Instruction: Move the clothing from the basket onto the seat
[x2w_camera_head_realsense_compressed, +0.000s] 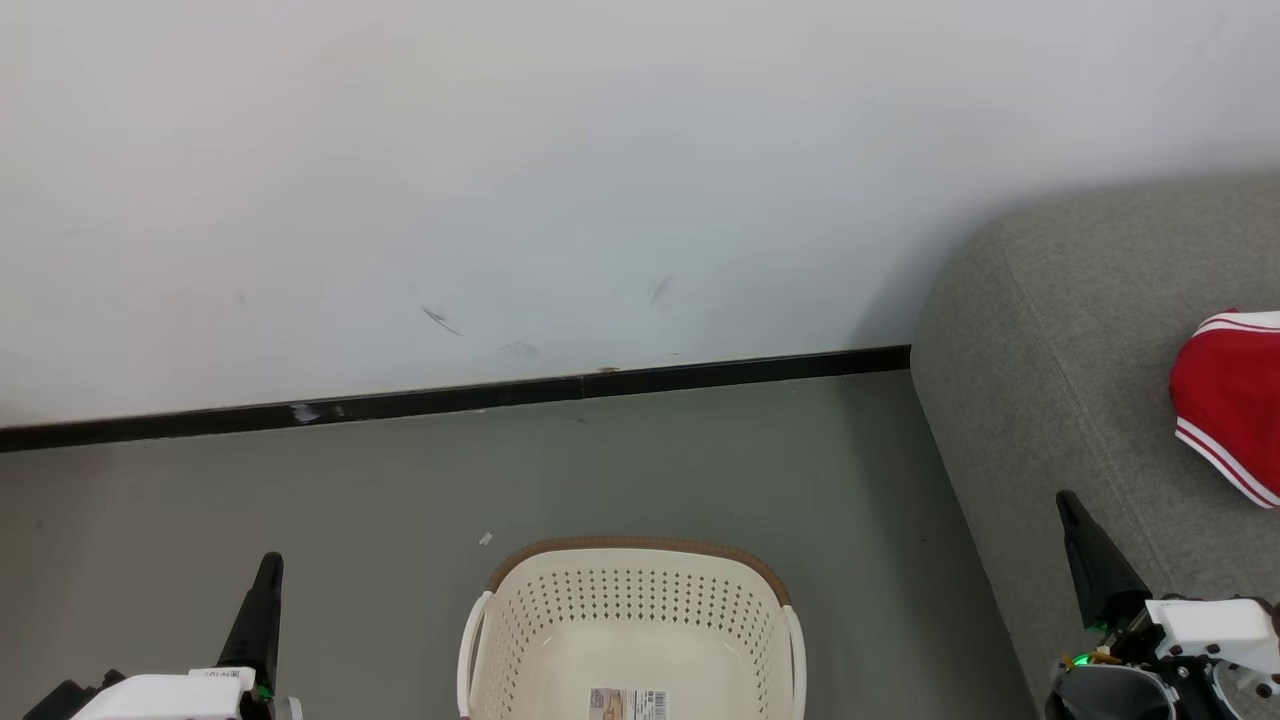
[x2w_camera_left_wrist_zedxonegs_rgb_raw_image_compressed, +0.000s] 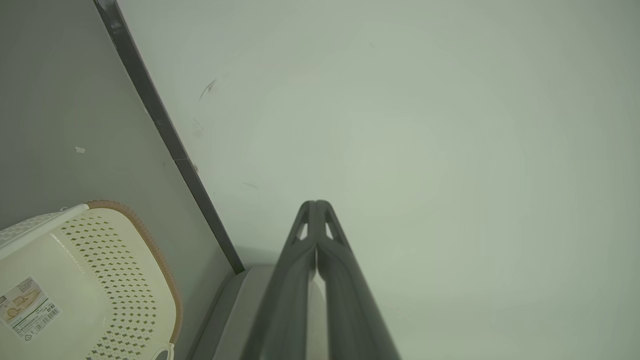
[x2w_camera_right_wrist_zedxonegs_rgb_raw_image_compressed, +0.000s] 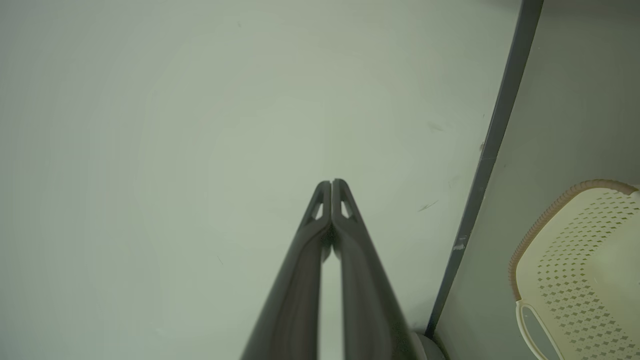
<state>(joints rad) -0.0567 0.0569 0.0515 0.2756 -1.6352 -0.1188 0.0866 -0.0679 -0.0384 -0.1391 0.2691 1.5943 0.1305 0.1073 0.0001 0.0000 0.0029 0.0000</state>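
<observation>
Head view: left gripper sat lower left, right gripper lower right, both shut tight on nothing, tips pointing up-frame. Basket was bottom centre, its visible floor bare apart from a label. Red clothing lay on the seat at the right edge, cropped. Its striped hem ran diagonally down-right; long axis unclear.
Left wrist view: jaws pressed together, basket lower left.
Right wrist view: same, basket lower right.
Unloading looked finished to me. Next move: check the basket's hidden near end.
</observation>
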